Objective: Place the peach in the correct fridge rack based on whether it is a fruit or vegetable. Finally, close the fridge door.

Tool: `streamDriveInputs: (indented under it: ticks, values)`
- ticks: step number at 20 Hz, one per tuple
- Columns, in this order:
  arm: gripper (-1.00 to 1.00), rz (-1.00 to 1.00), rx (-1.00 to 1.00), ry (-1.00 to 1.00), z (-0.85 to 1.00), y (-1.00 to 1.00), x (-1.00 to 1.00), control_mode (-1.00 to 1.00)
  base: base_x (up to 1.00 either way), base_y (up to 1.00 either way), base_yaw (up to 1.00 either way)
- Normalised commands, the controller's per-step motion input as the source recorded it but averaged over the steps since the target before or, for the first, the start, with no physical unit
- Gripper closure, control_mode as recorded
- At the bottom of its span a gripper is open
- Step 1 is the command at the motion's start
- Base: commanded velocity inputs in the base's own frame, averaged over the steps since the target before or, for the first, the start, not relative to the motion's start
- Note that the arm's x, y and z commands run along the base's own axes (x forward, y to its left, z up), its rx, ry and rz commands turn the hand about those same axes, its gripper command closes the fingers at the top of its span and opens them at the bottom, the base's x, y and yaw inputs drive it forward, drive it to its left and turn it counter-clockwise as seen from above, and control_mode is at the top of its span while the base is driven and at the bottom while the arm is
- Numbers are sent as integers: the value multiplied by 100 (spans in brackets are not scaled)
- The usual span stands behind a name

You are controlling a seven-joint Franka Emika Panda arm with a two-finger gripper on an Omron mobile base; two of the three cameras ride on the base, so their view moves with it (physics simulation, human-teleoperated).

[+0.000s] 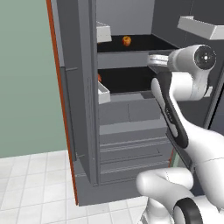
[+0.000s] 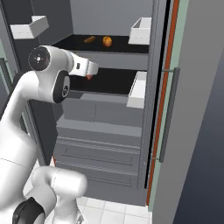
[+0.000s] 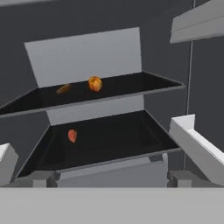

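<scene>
The peach (image 3: pixel 95 83), round and orange-yellow, rests on the upper fridge rack (image 3: pixel 131 85), well back from its front strip; it also shows as the peach (image 1: pixel 126 40) and the peach (image 2: pixel 107 41). My gripper (image 3: pixel 111 177) is open and empty. It hovers in front of the upper rack, higher than that rack and aimed into the fridge. In the base views the hand (image 2: pixel 89 68) sits in front of the peach, apart from it. Both fridge doors stand open: the left fridge door (image 1: pixel 74 109) and the right fridge door (image 2: pixel 166 131) with its bar handle.
A long orange item (image 3: pixel 64 89) lies on the upper rack left of the peach. A small reddish item (image 3: pixel 72 135) sits at the left of the lower rack. White door bins (image 3: pixel 197 140) jut in on both sides. Grey drawers (image 1: pixel 131 148) fill the fridge below.
</scene>
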Motion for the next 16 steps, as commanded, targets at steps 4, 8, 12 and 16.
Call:
streamDriveInputs:
  ticks: [4, 8, 12, 16]
  values:
    - [-100, -17, 20, -18, 41, -68, -82, -100, 0, 0, 0]
    - [-100, -23, 27, -17, 56, -100, -97, -100, 0, 0, 0]
    - [-100, -24, 30, -5, 9, -100, -77, -100, 0, 0, 0]
    - [-100, -19, 32, -6, -4, -100, -64, -100, 0, 0, 0]
